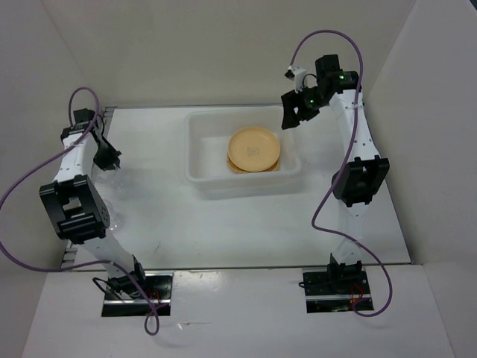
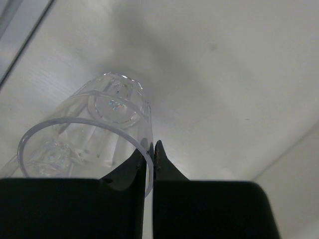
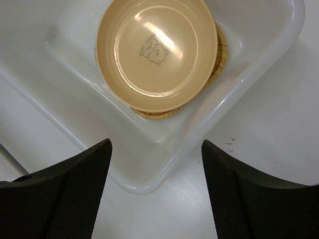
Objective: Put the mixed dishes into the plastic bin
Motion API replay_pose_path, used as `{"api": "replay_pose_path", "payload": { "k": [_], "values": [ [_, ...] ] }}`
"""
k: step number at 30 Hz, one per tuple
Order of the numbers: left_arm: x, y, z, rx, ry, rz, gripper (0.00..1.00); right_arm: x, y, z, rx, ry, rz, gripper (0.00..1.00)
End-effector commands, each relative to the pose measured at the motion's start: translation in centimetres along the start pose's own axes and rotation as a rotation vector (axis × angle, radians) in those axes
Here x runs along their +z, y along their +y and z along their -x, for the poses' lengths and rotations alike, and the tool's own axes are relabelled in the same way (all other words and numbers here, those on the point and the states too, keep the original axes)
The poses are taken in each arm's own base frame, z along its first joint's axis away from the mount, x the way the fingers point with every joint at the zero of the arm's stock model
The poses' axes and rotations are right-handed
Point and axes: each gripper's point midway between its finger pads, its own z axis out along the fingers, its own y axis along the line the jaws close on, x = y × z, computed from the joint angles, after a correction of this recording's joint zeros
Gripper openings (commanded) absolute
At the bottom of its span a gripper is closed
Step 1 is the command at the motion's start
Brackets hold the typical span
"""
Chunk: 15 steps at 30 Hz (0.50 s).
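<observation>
Left gripper [image 2: 151,149] clenched on the thin wall of a small clear plastic cup [image 2: 94,119] at the left side of the white table [image 2: 224,74], well apart from the large translucent white plastic bin [image 3: 249,84]. Inside the bin, a round tan-yellow plate [image 3: 157,50] lies on a woven-textured orange-tan plate [image 3: 158,114] — the right gripper [image 3: 155,144] hangs above one corner, jaws wide, holding nothing.

White counter [image 1: 223,231], matte, a few dark specks. Plain off-white panels box it in: back wall [image 1: 223,52], left wall [image 1: 26,112], right wall [image 1: 440,112]. Grey metal strip [image 1: 110,113] along the counter's left edge. Light soft and even, shadows faint.
</observation>
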Motion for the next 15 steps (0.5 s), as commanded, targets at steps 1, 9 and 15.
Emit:
{"api": "replay_pose_path", "payload": {
  "k": [1,9,15],
  "values": [
    [-11.2,-5.4,6.9,-0.062,-0.340,-0.263,0.00,-2.2,1.4,1.7,-0.061,-0.054,-0.021,0.78],
    [-22.5,-17.8,7.0,0.287,-0.485,-0.874,0.00,-1.8,1.6,1.5,-0.063,-0.042,-0.020,0.78],
    [-21.7,-25.0,2.6,0.606,-0.351,-0.968,0.00,-1.5,2.0,1.4,-0.075,-0.033,-0.011,0.78]
  ]
}}
